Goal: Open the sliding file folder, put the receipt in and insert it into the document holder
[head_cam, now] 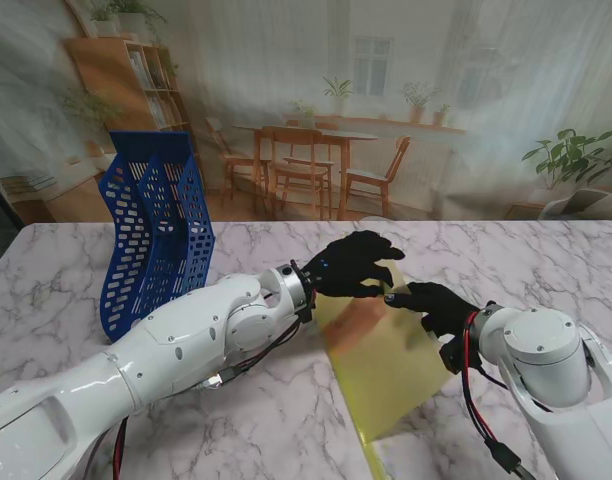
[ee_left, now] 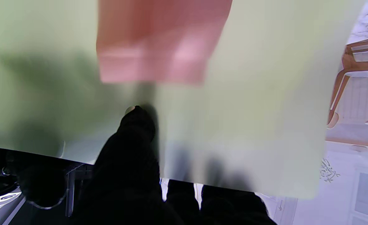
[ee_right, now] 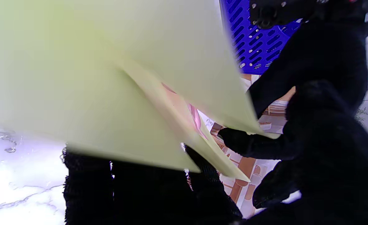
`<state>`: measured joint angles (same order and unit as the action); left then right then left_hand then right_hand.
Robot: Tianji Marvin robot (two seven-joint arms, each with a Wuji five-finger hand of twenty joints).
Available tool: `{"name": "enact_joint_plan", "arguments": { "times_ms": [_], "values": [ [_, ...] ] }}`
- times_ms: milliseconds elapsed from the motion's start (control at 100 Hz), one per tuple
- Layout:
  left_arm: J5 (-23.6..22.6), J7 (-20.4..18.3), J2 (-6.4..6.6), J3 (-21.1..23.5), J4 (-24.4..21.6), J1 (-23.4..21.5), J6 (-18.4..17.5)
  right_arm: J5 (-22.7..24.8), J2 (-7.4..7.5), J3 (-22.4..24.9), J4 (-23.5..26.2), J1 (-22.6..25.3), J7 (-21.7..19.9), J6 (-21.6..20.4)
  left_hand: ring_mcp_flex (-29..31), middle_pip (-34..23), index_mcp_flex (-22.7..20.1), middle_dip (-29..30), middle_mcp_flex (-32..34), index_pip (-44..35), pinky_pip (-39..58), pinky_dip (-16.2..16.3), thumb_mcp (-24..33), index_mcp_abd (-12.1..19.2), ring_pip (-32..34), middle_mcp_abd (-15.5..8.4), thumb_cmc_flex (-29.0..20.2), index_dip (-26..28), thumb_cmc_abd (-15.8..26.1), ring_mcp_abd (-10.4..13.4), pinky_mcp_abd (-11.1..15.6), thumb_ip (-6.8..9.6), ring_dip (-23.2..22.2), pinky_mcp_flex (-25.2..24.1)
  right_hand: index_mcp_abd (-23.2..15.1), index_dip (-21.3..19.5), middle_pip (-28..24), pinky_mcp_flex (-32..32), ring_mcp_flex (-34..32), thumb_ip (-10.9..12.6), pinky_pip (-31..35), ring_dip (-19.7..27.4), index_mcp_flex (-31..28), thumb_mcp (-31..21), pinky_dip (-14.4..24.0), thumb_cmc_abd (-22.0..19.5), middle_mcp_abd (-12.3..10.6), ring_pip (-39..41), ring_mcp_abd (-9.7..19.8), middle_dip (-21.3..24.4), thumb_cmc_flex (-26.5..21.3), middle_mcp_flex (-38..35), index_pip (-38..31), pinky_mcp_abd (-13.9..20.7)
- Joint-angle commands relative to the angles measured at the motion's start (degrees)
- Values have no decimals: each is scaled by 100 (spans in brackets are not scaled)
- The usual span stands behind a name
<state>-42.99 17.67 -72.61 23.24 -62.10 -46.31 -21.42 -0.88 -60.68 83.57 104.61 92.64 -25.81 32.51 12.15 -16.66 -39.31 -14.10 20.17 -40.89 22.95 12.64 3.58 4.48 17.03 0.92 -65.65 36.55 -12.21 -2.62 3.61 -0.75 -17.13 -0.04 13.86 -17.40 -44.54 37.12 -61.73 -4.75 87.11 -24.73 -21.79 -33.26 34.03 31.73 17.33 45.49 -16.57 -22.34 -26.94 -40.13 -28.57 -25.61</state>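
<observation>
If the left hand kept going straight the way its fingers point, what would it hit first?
Probably the right hand, which holds the same yellow folder just beyond the left hand. Depth between them is unclear.

Marble table (head_cam: 66, 300), blue document holder (head_cam: 151, 235)

Yellow folder (head_cam: 386, 365) is cut off by stand view's near edge; in both wrist views it is blurred & hides most of table. Pink receipt (ee_left: 159, 43) shows only as a soft patch through the sheet; print unreadable
</observation>
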Motion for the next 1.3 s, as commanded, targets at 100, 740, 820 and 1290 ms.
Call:
{"name": "enact_joint_plan", "arguments": {
  "times_ms": [100, 740, 820, 1290],
  "values": [
    [35, -110, -91, -84, 50, 84, 17, 62, -18, -132, 26, -77, -8, 202, 78, 28, -22, -18, 53, -248, 121, 57, 2, -4, 88, 27, -323, 174, 307, -40, 162, 24, -55, -45, -97, -488, -619, 637, -700, -183, 337, 15, -649, -1207, -308, 679, -95, 405, 227, -198, -334, -596, -381, 45],
    [-118, 208, -54, 97, -81, -43, 109, 523, -221, -327, 90, -69, 890, 352, -54, 154, 2774, 54, -412, 3161, 293, 134, -327, -838, 114, 256, 729, -1807, 605, -210, 42, 110, -51, -69, -1520, -695, -1408, 1942, -1326, -946, 768, -789, -2760, -3479, -1199, 1129, -168, 2408, 716, -53, -2001, -2830, -3385, -146],
    [-222, 214, 44, 251, -294, -140, 151, 512, -272, -278, 133, -19, 1065, 359, -55, 176, 3048, 73, -546, 3673, 337, 155, -346, -909, 111, 296, 880, -2134, 552, -235, 13, 126, -52, -78, -1556, -788, -1438, 1940, -1324, -954, 796, -797, -2756, -3487, -1197, 1096, -162, 2449, 724, -102, -2015, -2810, -3392, -128],
    [-829, -43, 682, 1764, -1567, -1324, 234, 244, -584, 139, 330, 267, 2170, -241, 1981, -207, 2026, -349, 737, 3208, 3590, 1650, -413, -899, 1186, 585, 977, -1439, 1020, -822, -899, 70, -1237, 1056, -2002, -1058, -1403, 1902, -1322, -970, 820, -839, -2882, -3521, -1200, 1010, -282, 2559, 781, -375, -2048, -2842, -3448, -55]
  ]
}}
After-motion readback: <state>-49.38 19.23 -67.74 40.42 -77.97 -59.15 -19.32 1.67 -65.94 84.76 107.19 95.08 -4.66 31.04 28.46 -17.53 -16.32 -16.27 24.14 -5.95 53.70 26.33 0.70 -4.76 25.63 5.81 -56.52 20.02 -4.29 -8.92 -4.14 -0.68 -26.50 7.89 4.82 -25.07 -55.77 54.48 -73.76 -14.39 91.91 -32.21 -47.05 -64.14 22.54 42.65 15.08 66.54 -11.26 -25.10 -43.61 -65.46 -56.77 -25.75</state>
